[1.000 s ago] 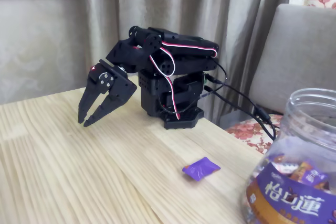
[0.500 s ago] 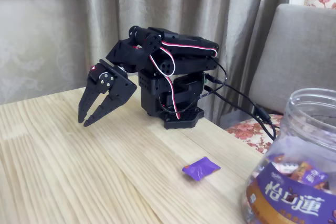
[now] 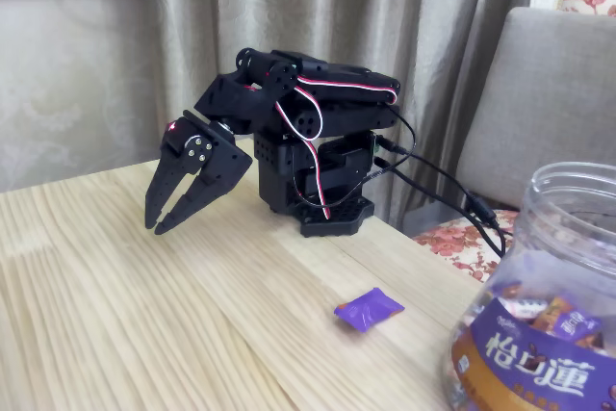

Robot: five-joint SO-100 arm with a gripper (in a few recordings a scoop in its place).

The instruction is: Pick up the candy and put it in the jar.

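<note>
One candy (image 3: pixel 369 309) lies flat on the wooden tabletop (image 3: pixel 144 334) in the fixed view, well apart from my claw (image 3: pixel 160 226), which hangs empty, tips down, slightly parted as far as I can tell. The jar (image 3: pixel 544 305) stands right of the candy.

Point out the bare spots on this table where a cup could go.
Bare wood fills the table left of the candy and below the gripper. Crowded at the right: the jar near the candy, the arm's base behind.
</note>
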